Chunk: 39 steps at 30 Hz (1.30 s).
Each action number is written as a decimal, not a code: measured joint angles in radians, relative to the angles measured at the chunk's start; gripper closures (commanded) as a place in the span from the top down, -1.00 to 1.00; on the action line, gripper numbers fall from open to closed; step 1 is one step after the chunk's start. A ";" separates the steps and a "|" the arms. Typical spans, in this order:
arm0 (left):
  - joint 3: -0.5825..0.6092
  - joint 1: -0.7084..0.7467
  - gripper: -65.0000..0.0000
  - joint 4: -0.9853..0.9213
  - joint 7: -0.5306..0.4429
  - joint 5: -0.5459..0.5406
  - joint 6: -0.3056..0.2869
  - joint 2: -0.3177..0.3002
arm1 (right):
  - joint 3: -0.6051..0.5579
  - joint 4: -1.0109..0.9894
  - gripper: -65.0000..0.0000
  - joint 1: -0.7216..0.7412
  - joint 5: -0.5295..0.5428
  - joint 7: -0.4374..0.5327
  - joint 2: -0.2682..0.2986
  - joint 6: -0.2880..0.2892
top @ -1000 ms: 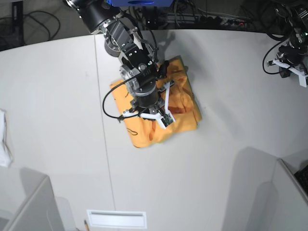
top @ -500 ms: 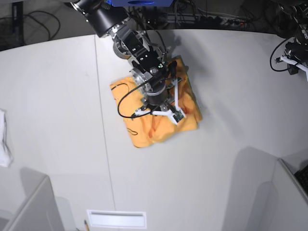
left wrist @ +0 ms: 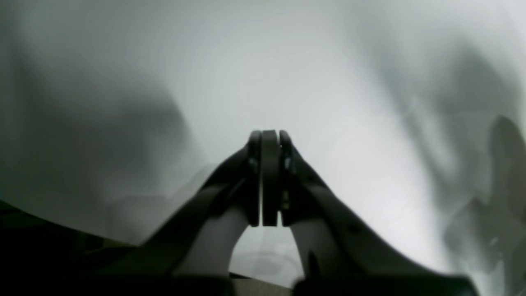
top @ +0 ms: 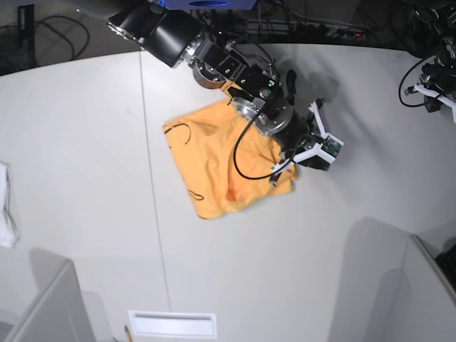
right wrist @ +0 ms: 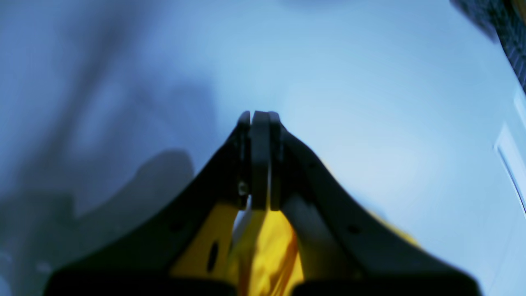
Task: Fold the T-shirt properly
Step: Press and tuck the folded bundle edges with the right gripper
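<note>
While the T-shirt (top: 217,167) lies crumpled in a rough rectangle at the middle of the white table (top: 85,178), the right gripper (top: 308,146) is seen at its far-right edge, arm stretched across the cloth. Jaws are pressed together in the right wrist view, with orange fabric (right wrist: 267,250) visible just behind them; whether any is pinched cannot be told. The left gripper (left wrist: 265,176) is parked at the table's corner, well apart, jaws closed on nothing. A white cloth (top: 6,206) sits at the opposite edge
</note>
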 measured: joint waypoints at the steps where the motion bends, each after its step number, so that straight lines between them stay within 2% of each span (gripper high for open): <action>1: 0.000 0.000 -1.00 0.000 0.000 0.000 0.000 0.000 | 0.004 0.026 -1.00 0.008 0.006 -0.009 0.000 -0.007; 3: -0.004 0.002 -1.00 0.000 0.000 0.001 0.000 0.000 | 0.023 0.079 -1.00 0.019 -0.014 -0.072 -0.002 -0.010; 7: -0.005 0.003 -1.00 -0.002 0.000 0.003 0.000 -0.001 | 0.118 0.155 -1.00 -0.014 -0.043 -0.314 0.003 -0.011; 10: -0.005 0.003 -1.00 -0.001 0.000 0.003 0.003 0.001 | 0.175 0.207 -1.00 -0.055 -0.039 -0.404 0.014 -0.010; 14: -0.005 0.002 -1.00 -0.001 0.000 0.004 0.003 -0.001 | 0.197 0.221 -1.00 -0.085 -0.038 -0.498 0.061 -0.010; 17: -0.002 0.000 -1.00 -0.001 0.000 0.001 0.001 0.002 | 0.201 0.215 -1.00 -0.116 -0.039 -0.517 0.084 -0.010; 21: -0.003 0.000 -1.00 -0.001 0.000 0.004 0.003 0.001 | 0.200 0.192 -1.00 -0.129 -0.027 -0.510 0.074 -0.010; 25: -0.003 0.000 -1.00 -0.001 0.000 0.003 0.003 0.001 | 0.218 0.080 -1.00 -0.123 -0.023 -0.493 0.064 -0.010; 29: -0.003 0.005 -1.00 -0.001 -0.001 0.000 0.002 -0.001 | 0.260 -0.014 -1.00 -0.101 -0.030 -0.417 0.029 -0.010; 39: -0.005 0.011 -1.00 -0.001 0.000 0.002 0.002 -0.001 | 0.256 -0.092 -1.00 -0.027 -0.027 -0.303 0.011 -0.010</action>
